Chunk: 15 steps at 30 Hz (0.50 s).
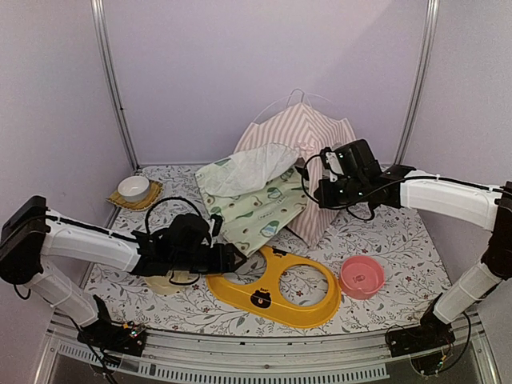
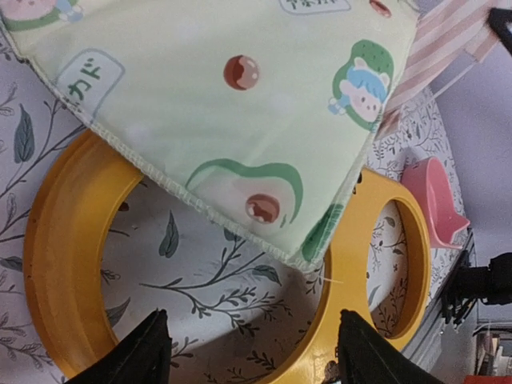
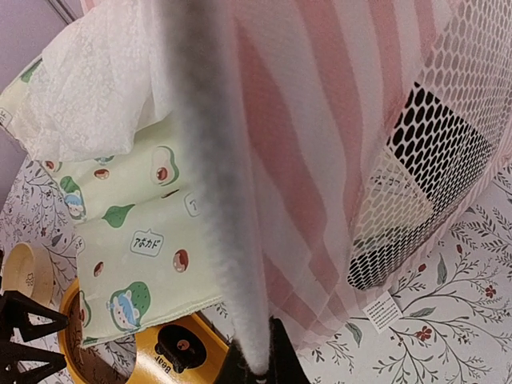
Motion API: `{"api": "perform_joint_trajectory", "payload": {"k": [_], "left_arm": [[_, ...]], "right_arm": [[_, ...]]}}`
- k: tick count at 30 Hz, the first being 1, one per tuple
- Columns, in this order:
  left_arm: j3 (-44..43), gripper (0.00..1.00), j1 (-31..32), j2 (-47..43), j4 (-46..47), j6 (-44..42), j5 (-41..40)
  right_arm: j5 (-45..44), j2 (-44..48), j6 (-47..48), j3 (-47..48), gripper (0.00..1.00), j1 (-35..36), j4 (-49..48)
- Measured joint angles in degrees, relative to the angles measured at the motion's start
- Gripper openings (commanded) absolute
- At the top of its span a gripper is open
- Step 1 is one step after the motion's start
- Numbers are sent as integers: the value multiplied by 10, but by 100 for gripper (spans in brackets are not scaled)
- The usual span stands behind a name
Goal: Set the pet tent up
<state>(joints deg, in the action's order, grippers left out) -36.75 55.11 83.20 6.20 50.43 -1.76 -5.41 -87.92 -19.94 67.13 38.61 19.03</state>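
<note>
The pet tent (image 1: pixel 302 132), pink-and-white striped, stands slumped at the back centre. Its white lace curtain (image 1: pixel 254 166) is spread to the left over a green avocado-print mat (image 1: pixel 260 210). My right gripper (image 1: pixel 314 190) is at the tent's front edge. In the right wrist view it (image 3: pixel 258 362) is shut on a white edge or pole of the tent (image 3: pixel 320 160), next to a mesh window (image 3: pixel 432 152). My left gripper (image 1: pixel 234 260) is open and empty. It (image 2: pixel 252 356) hovers low over the yellow feeder ring (image 2: pixel 56 256), just short of the mat's corner (image 2: pixel 240 96).
A yellow two-hole bowl holder (image 1: pixel 272 294) lies front centre, with a pink bowl (image 1: pixel 362 276) to its right. A white bowl on a yellow coaster (image 1: pixel 134 189) sits back left. A beige round thing (image 1: pixel 164 284) lies under my left arm. Walls close in on three sides.
</note>
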Motion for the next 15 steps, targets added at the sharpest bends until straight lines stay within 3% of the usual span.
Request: {"api": "perform_joint_trajectory", "payload": {"k": [11, 13, 15], "left_arm": [[-45, 70, -17, 83, 83, 37, 9], [-53, 66, -19, 91, 87, 38, 8], [-60, 55, -21, 99, 89, 40, 5]], "right_arm": [[34, 3, -4, 0, 0, 0, 5], [37, 3, -4, 0, 0, 0, 5], [41, 3, -4, 0, 0, 0, 5]]}}
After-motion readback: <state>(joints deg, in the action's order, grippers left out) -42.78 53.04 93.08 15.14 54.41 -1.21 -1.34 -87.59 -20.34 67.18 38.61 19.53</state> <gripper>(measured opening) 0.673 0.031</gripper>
